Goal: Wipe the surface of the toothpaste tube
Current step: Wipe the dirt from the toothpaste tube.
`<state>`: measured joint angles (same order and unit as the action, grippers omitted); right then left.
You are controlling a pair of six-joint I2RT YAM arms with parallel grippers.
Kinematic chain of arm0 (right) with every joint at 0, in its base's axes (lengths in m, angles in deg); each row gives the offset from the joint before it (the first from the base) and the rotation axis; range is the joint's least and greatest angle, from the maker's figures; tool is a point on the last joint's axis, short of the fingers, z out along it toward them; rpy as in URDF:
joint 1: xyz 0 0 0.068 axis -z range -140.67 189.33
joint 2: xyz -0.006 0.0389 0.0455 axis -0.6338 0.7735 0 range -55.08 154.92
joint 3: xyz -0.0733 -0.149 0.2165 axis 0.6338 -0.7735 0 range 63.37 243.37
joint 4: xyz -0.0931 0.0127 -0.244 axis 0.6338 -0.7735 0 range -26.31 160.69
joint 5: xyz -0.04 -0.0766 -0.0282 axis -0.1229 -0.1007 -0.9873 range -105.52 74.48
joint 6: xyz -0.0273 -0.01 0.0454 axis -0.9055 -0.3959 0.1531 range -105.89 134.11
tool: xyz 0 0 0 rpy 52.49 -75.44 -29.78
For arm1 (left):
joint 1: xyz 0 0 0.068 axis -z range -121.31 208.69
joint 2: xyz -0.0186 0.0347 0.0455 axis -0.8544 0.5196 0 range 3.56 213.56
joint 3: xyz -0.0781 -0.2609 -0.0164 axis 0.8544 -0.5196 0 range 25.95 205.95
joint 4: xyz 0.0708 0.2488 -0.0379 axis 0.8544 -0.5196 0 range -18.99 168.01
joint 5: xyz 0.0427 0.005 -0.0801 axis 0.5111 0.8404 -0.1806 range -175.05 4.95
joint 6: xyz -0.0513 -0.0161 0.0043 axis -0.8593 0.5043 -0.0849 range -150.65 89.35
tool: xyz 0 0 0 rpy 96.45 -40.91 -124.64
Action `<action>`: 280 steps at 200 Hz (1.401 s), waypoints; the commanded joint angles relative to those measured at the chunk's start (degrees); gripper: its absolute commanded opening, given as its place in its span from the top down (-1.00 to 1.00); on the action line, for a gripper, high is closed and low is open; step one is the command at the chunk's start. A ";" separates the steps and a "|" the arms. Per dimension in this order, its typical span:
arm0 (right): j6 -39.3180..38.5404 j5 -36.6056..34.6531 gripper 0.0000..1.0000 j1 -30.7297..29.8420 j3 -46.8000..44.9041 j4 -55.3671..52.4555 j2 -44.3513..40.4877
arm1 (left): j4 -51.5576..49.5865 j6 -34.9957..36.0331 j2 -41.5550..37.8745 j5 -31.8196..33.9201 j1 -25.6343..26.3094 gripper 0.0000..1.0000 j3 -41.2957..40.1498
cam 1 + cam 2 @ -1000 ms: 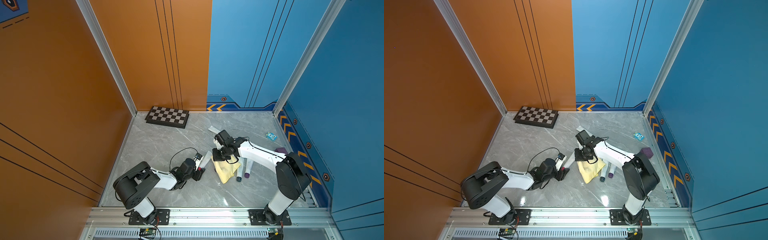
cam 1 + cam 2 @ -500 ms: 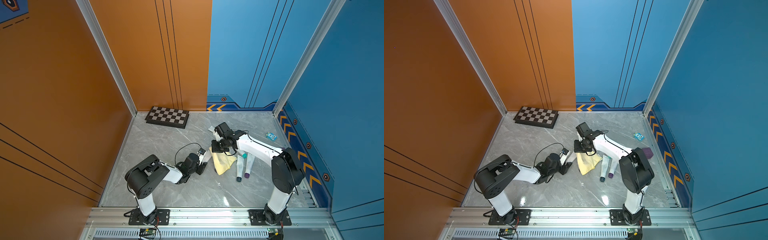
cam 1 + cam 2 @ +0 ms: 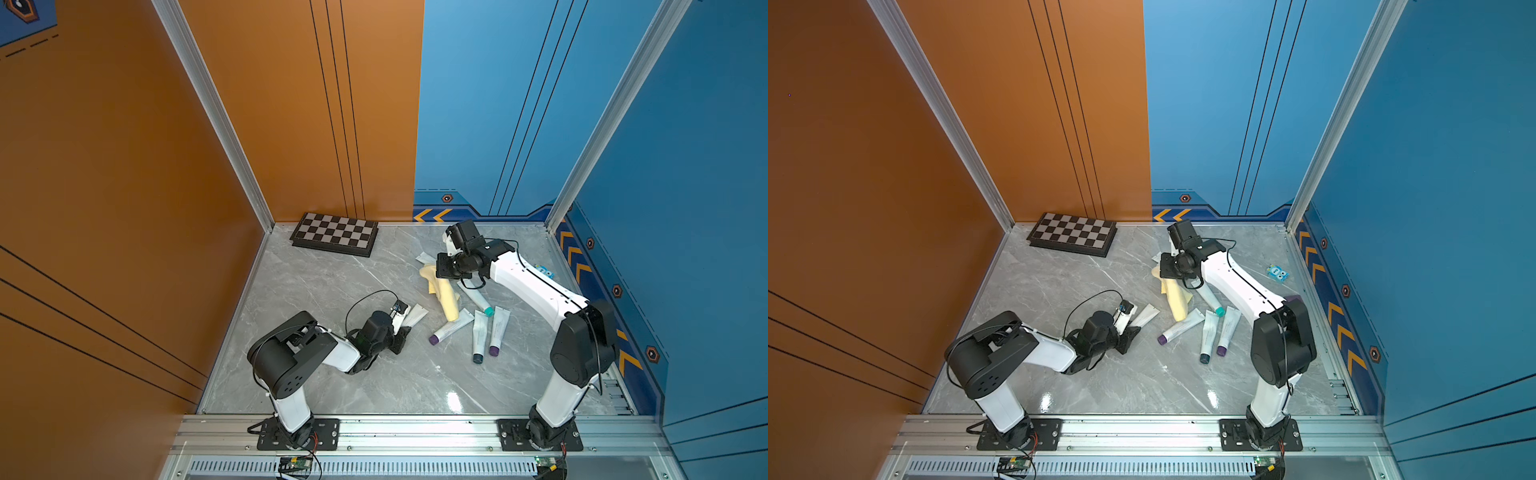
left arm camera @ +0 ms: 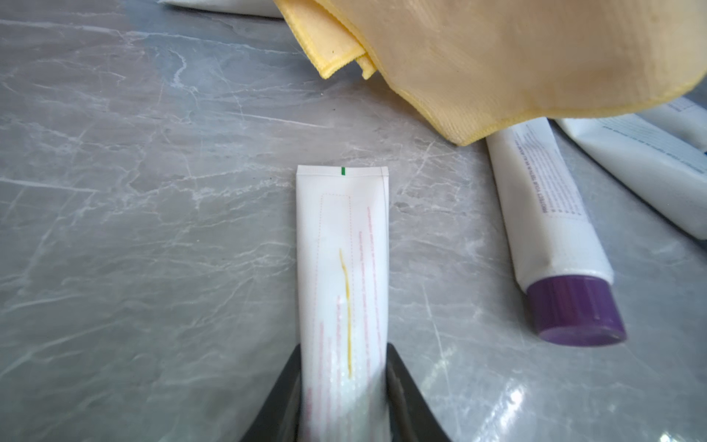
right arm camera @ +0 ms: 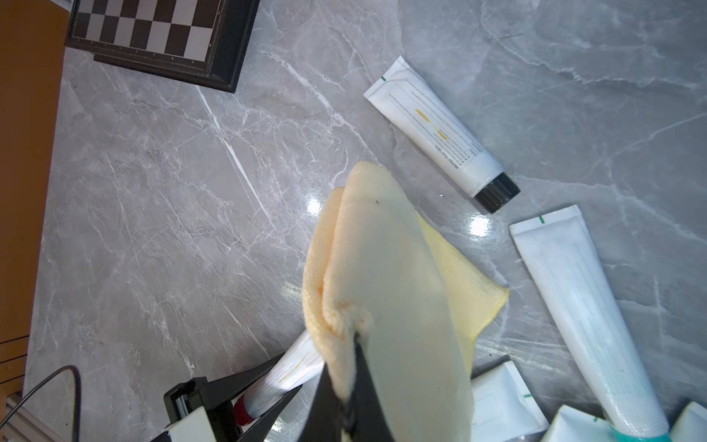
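Narrowed since a second ago: left gripper [image 4: 343, 350] fingers [image 4: 399, 386] against both sides of the toothpaste tube [image 4: 342, 229], left of desk [image 4: 153, 229] centre. Hold firm, then sweep yellow cloth [image 5: 382, 268], pinched in fully closed right gripper [image 5: 346, 367], lengthwise over its streak [image 4: 348, 317].

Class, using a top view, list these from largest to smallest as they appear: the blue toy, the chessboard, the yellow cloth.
1. chessboard
2. yellow cloth, though its upper end is partly covered
3. blue toy, clearly the smallest
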<state>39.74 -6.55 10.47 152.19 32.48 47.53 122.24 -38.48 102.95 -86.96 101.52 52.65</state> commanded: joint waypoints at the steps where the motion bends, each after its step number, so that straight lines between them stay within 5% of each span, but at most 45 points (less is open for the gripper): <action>1: -1.89 -0.10 1.00 -3.59 -0.42 -3.40 4.29 | -11.97 -2.46 2.21 -3.46 1.39 0.33 -3.65; 73: 0.13 6.20 1.00 -5.84 -10.40 3.59 5.29 | -11.88 -6.27 -1.56 1.88 5.15 -0.03 -7.97; 157: 1.21 11.30 1.00 -9.25 -12.65 5.97 7.60 | -11.71 -6.80 -0.34 2.57 4.83 0.43 -8.01; 238: 3.20 17.57 1.00 -9.85 -15.91 9.30 11.47 | -11.80 -6.60 0.09 2.18 4.73 0.62 -7.65; 265: 2.53 14.35 1.00 -10.17 -16.96 7.84 13.03 | -11.84 -6.49 0.20 1.87 4.63 0.79 -7.52; 280: 1.57 6.89 1.00 -9.39 -17.70 5.73 12.40 | -11.80 -6.49 0.19 1.89 4.58 0.82 -7.54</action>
<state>41.62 8.31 1.24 137.91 43.45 56.86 124.75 -44.08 99.67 -83.79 106.35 47.49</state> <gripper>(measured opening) 0.055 0.323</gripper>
